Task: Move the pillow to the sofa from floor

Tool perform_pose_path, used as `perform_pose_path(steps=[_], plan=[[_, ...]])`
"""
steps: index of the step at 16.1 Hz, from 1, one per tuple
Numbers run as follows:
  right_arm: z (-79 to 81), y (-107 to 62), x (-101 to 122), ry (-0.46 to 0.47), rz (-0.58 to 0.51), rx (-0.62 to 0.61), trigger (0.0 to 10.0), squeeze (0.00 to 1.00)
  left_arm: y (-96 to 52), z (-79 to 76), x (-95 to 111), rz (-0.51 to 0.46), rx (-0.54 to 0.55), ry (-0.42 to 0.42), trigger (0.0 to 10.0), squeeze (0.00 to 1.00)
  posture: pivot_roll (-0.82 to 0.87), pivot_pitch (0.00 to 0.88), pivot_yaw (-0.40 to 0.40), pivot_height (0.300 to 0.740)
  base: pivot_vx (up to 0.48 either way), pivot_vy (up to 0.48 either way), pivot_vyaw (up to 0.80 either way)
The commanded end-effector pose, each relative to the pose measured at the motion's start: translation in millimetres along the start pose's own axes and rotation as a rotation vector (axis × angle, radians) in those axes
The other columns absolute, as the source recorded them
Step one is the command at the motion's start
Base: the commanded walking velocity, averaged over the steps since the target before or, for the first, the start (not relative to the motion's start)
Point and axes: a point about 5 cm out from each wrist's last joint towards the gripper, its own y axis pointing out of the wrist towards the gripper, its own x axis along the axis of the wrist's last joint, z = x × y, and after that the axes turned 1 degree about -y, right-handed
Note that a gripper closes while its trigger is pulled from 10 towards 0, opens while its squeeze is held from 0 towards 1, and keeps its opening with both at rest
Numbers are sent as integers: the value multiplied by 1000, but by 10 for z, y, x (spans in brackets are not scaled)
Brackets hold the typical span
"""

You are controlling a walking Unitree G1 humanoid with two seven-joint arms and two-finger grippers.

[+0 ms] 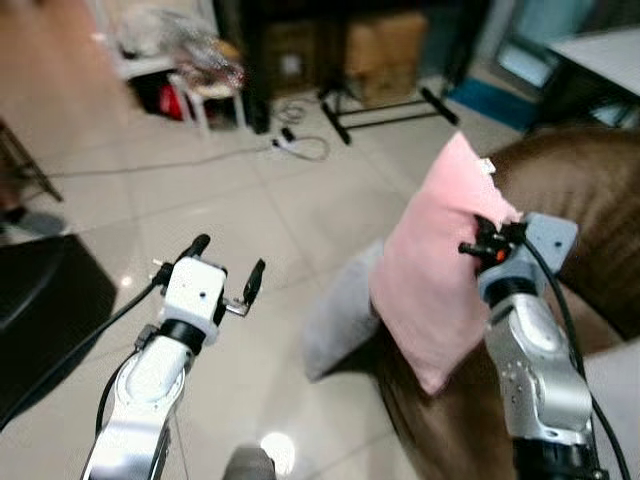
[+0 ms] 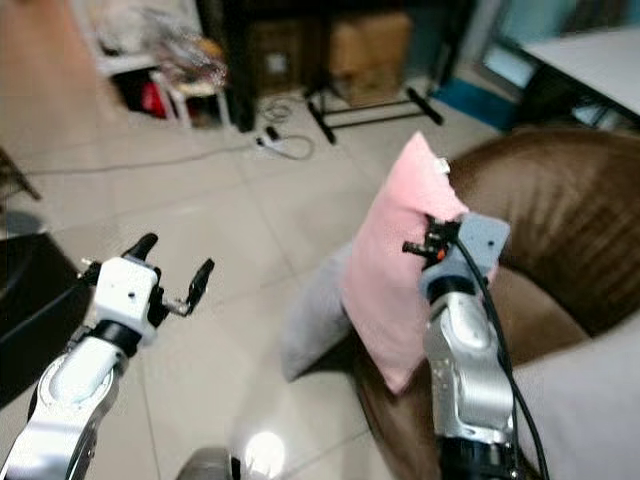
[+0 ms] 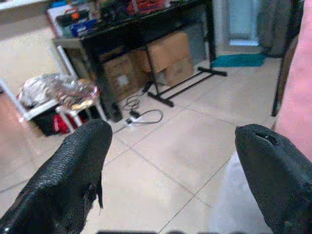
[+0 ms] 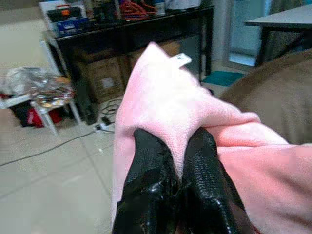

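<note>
Pink pillow (image 1: 435, 265): held up in the air, tilted, its lower corner hanging over the front edge of the brown sofa (image 1: 590, 190); a white tag sticks out at its top corner.
Right gripper (image 4: 178, 183): jaws clamped on a bunched fold of the pink pillow near its upper edge, the two black fingers pressed close with fabric squeezed between them.
Left gripper (image 1: 226, 266): raised over the tiled floor (image 1: 220, 200), well apart from the pillow; jaws spread wide with nothing between them.
Grey cushion (image 1: 340, 315): lies on the floor just beside the sofa, partly behind the pink pillow.
Sofa: brown, at the robot's right, its curved arm rising behind the pillow.
Background: black tabletop (image 3: 146, 22) with cardboard boxes (image 3: 165, 53) under it, a white cable (image 1: 300, 145) on the tiles, a small white stool (image 1: 215, 95).
</note>
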Motion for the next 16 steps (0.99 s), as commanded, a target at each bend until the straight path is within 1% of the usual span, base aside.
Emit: perform_pose_path(steps=[1, 2, 3, 4, 5, 6, 8, 11, 15, 16], plan=[[4, -9, 99, 5, -55, 7, 10000, 0, -11, 4, -20, 17, 14, -11, 10000, 0, 27, 0, -40, 740, 0, 0, 0], [28, -11, 77, 18, -42, 27, 10000, 0, -10, 13, -19, 15, 21, -5, 10000, 0, 29, 0, -40, 740, 0, 0, 0], [104, -20, -7, 23, 7, 85, 10000, 0, -5, 47, -18, 10, 47, 11, 10000, 0, 32, 0, -41, 740, 0, 0, 0], [174, -36, -90, 0, 46, 128, 10000, 0, 3, 90, -22, 11, 73, 20, 10000, 0, 34, 0, -43, 740, 0, 0, 0], [211, -49, -128, -9, 59, 143, 10000, 0, 6, 118, -15, 5, 82, 17, 10000, 0, 38, 0, -43, 740, 0, 0, 0], [241, -55, -153, 12, 66, 153, 10000, 0, 5, 138, -4, 0, 86, 10, 10000, 0, 39, 0, -43, 740, 0, 0, 0], [277, -48, -189, 21, 81, 165, 10000, 0, 4, 157, 0, 2, 86, 9, 10000, 0, 41, 0, -42, 740, 0, 0, 0], [300, -21, -199, 21, 80, 179, 10000, 0, 2, 158, 2, 0, 82, 10, 10000, 0, 49, 0, -41, 740, 276, 0, -713], [399, -10, -203, 16, 78, 231, 10000, 0, -8, 171, 13, -3, 79, 10, 10000, 0, 57, 0, -48, 740, 277, 0, -800], [427, -9, -207, 10, 79, 250, 10000, 0, -14, 172, 12, -3, 79, 10, 10000, 0, 59, 0, -50, 740, 274, 0, 0]])
